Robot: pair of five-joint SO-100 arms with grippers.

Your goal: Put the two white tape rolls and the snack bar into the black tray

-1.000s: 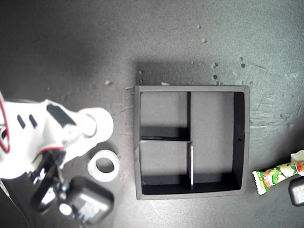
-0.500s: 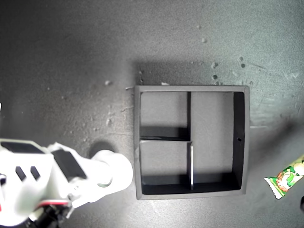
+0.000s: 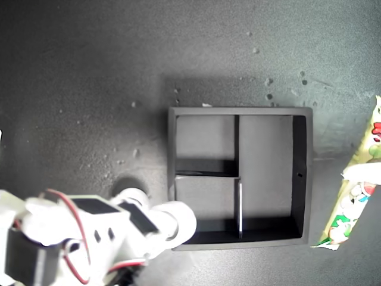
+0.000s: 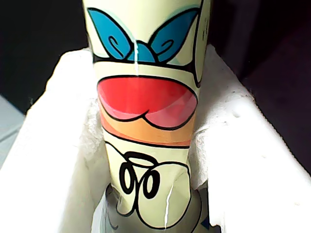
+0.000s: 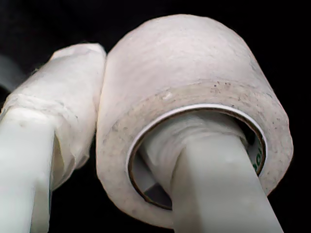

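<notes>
Holding, exterior view: my second gripper [image 3: 178, 223] sits at the lower left of the exterior view, its white tip against the tray's [image 3: 171, 179] near corner wall; the roll it carries cannot be told apart from the white padding here.
Tray, exterior view: black, square, two small compartments on the side nearer my second gripper and one long compartment on the far side; nothing lies in any of them.
Bar, exterior view: the bar [image 3: 357, 185] hangs nearly upright at the exterior view's right edge, just beyond the tray's far wall, with a white pad of my first gripper [image 3: 361, 173] across its middle.
Other roll, exterior view: I cannot find it; my second arm covers the table beside the tray.
First wrist view: my first gripper [image 4: 146, 145] is closed on the bar [image 4: 146, 97], a white padded finger [image 4: 53, 160] pressed to each side of the wrapper; a blue bow, a red shape and black curls show on the print.
Second wrist view: my second gripper [image 5: 136, 160] is clamped on a roll [image 5: 184, 73], one finger [image 5: 218, 189] through its open centre, the other padded finger [image 5: 53, 116] against its outer wall.
</notes>
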